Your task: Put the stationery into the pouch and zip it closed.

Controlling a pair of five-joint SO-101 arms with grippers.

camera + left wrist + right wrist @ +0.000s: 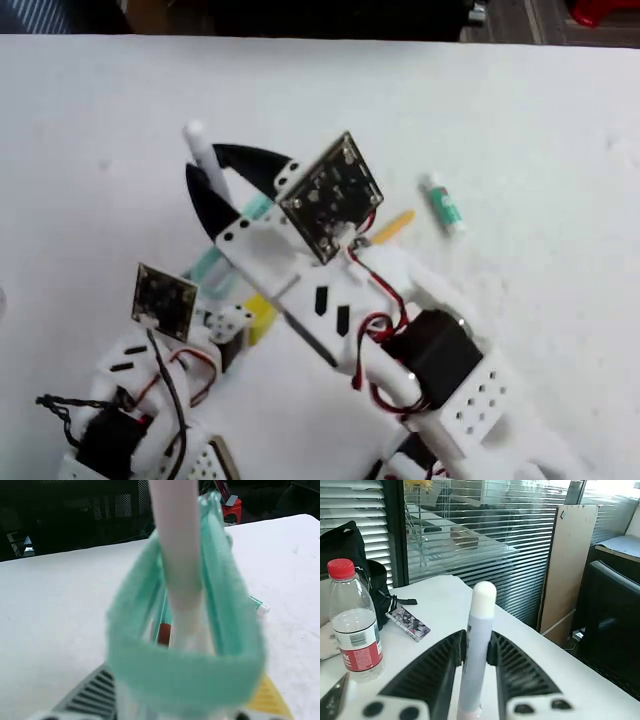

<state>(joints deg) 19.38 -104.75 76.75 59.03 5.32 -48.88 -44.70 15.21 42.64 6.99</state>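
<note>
Near the left edge of the tabletop [520, 110], the left gripper [231, 323] has its jaws pinching the near rim of the green pouch [186, 681], which stands with its mouth held wide. Just beyond, the right gripper [477, 652] has its jaws pressed on a white pen [479, 630] – the pen's lower end is inside the pouch mouth (its cap end tilts up and away). Farther right, a yellow pencil [394, 226] lies partly under the right arm – and a green-and-white tube [441, 204] lies just beside it.

Bright even light, table [520, 120] glare, faint shadows, dark bkgd
</note>
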